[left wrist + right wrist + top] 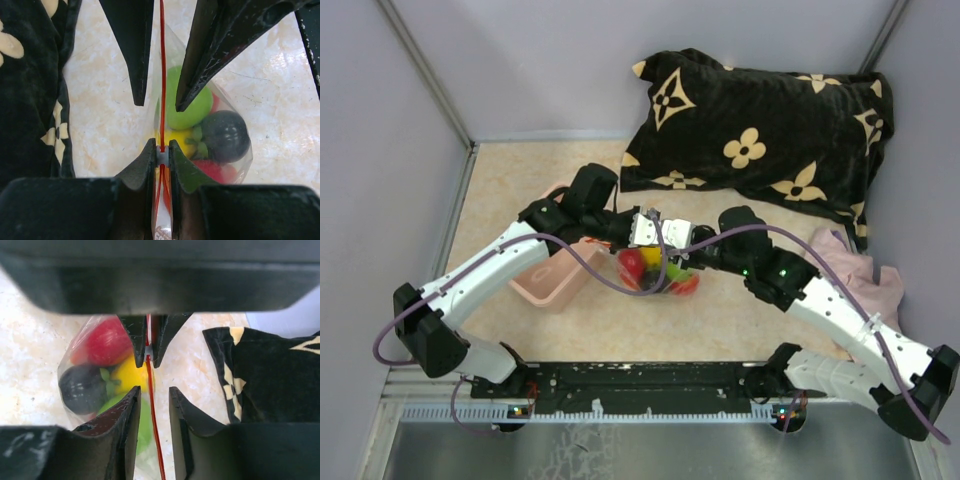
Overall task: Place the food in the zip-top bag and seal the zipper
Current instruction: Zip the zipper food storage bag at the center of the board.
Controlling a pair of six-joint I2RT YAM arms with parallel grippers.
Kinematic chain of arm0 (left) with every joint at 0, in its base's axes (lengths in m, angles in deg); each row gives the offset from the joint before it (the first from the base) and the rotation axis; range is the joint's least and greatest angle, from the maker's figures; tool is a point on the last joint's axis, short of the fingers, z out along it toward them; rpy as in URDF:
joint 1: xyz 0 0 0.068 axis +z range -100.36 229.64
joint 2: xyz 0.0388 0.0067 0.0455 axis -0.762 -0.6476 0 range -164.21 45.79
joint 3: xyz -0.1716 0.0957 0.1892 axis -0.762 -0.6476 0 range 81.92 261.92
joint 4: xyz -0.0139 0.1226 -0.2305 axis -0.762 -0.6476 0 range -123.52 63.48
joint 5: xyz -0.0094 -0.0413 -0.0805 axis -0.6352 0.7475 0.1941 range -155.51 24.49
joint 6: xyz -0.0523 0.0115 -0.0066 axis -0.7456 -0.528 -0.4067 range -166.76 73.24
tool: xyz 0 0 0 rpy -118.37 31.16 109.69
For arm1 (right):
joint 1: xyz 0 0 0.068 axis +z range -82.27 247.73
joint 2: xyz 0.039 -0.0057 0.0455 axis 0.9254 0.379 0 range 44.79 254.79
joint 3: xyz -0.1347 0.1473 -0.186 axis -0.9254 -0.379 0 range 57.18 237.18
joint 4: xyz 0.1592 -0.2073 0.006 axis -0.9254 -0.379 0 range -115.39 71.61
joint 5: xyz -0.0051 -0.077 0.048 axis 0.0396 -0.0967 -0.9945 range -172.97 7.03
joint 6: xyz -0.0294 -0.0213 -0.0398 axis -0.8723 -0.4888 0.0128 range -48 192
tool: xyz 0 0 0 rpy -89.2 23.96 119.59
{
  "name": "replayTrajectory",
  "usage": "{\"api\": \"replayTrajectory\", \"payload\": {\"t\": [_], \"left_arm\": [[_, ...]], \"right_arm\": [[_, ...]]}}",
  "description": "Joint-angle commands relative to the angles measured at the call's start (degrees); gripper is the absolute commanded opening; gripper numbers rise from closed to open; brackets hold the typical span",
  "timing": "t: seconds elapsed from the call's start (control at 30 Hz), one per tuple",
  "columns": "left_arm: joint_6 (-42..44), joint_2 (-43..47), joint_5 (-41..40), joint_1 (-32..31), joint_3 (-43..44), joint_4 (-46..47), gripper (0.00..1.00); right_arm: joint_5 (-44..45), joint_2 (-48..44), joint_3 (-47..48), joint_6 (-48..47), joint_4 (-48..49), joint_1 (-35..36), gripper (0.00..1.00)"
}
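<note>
— How many in the zip-top bag (658, 275)?

— One bag, mid-table. Of the food (187, 107) I count four pieces: one red, one light green, one yellow, one dark. More red shows low down; whether that is a fifth, I cannot tell.

— The zipper (162, 75)?

— One red strip, its long axis running left to right, with the bag bulging to its near side. The left gripper (162, 145) is pinched tight on it. The right gripper (154, 389) straddles it, fingers slightly parted, gripping nothing.

— Around?

— One pink bin (552, 285) just left, and one black flowered cushion (760, 140) far right.
</note>
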Motion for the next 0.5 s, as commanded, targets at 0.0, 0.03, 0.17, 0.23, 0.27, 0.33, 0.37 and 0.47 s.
{"api": "replayTrajectory", "payload": {"t": [0.0, 0.03, 0.17, 0.23, 0.27, 0.33, 0.37, 0.47], "left_arm": [[-0.4, 1.0, 3.8, -0.2, -0.1, 2.9, 0.0], [-0.6, 1.0, 3.8, -0.2, 0.0, 2.9, 0.0], [-1.3, 1.6, 4.0, -0.2, -0.4, 3.3, 0.0], [-1.5, 2.2, 4.3, -0.2, -1.0, 4.0, 0.0], [-1.7, 2.4, 4.3, -0.2, -1.3, 4.3, 0.0], [-1.9, 2.7, 4.4, -0.2, -1.7, 4.7, 0.0], [-2.0, 2.8, 4.4, -0.2, -1.9, 4.7, 0.0], [-2.4, 3.4, 4.5, -0.2, -2.8, 5.3, 0.0]], "right_arm": [[1.6, 0.1, -0.6, -0.8, 2.5, -1.1, 0.25], [1.7, -0.2, -0.8, -0.6, 2.2, -1.3, 0.22], [1.7, -1.6, -2.0, -0.2, 0.5, -1.8, 0.24], [0.9, -1.9, -2.1, 0.0, -1.0, -1.8, 0.32], [0.5, -2.0, -2.0, 0.4, -1.5, -1.8, 0.36], [-0.2, -2.2, -2.1, 1.0, -2.2, -1.9, 0.4], [-0.3, -2.2, -2.1, 1.1, -2.6, -1.9, 0.41], [0.0, -2.5, -2.6, 1.7, -2.8, -1.9, 0.41]]}}
